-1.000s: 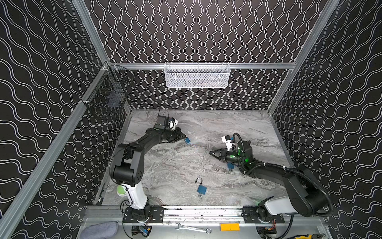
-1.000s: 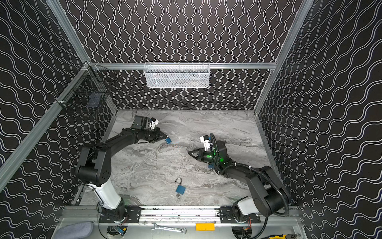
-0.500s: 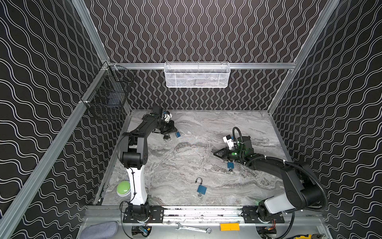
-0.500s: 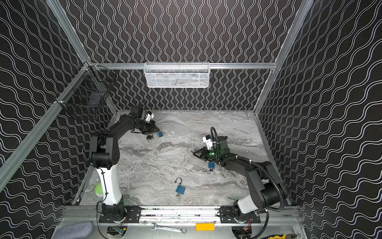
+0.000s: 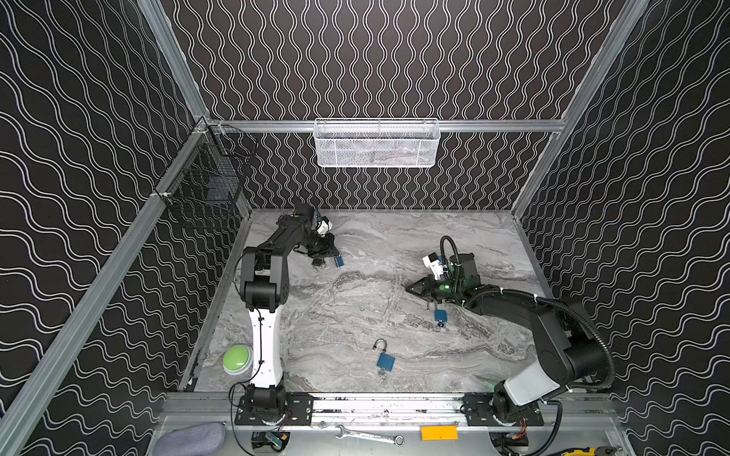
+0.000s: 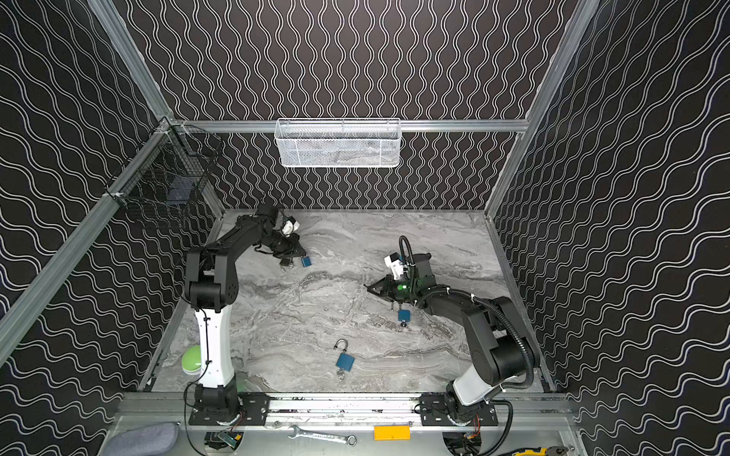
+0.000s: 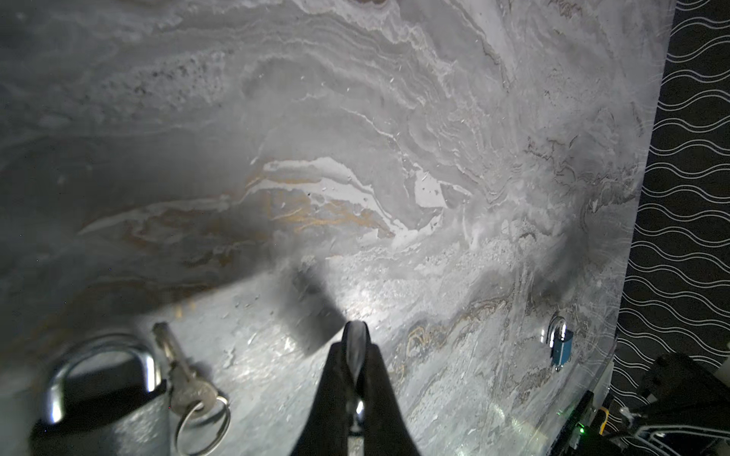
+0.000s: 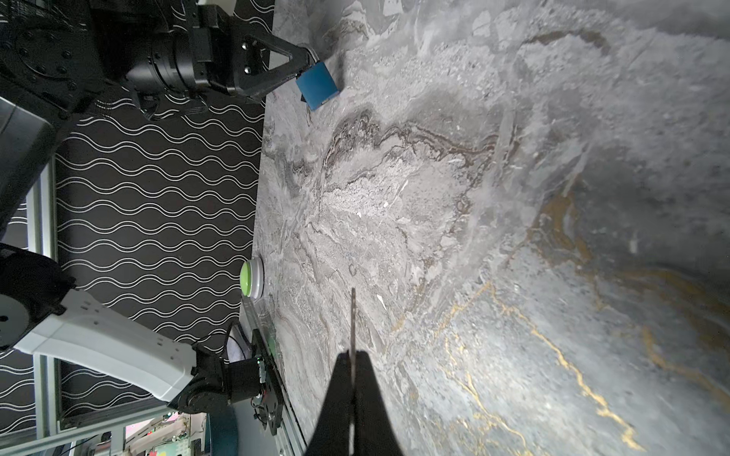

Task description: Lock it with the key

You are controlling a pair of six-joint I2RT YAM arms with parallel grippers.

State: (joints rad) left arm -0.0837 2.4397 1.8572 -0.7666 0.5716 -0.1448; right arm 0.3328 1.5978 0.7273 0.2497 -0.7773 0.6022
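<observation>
My left gripper (image 5: 333, 254) is at the back left, shut on the silver shackle (image 7: 355, 343) of a blue padlock (image 5: 339, 260), whose body hangs off the fingertips in the right wrist view (image 8: 317, 89). A black padlock (image 7: 98, 398) with loose keys (image 7: 185, 383) lies just beside that gripper. My right gripper (image 5: 407, 288) is shut on a key (image 8: 352, 319), whose thin blade sticks out edge-on past the tips. It points left, well apart from the held padlock. A second blue padlock (image 5: 439, 316) lies below the right wrist. A third (image 5: 385, 360) lies near the front.
A green button (image 5: 237, 357) sits at the front left by the left arm's base. A white mesh basket (image 5: 377, 144) hangs on the back wall and a black wire basket (image 5: 205, 189) on the left wall. Marble tabletop (image 5: 355, 300) lies bare between the grippers.
The left arm has drawn back toward the back left corner, carrying the blue padlock with it, and its elbow now stands upright. The right gripper has barely moved.
</observation>
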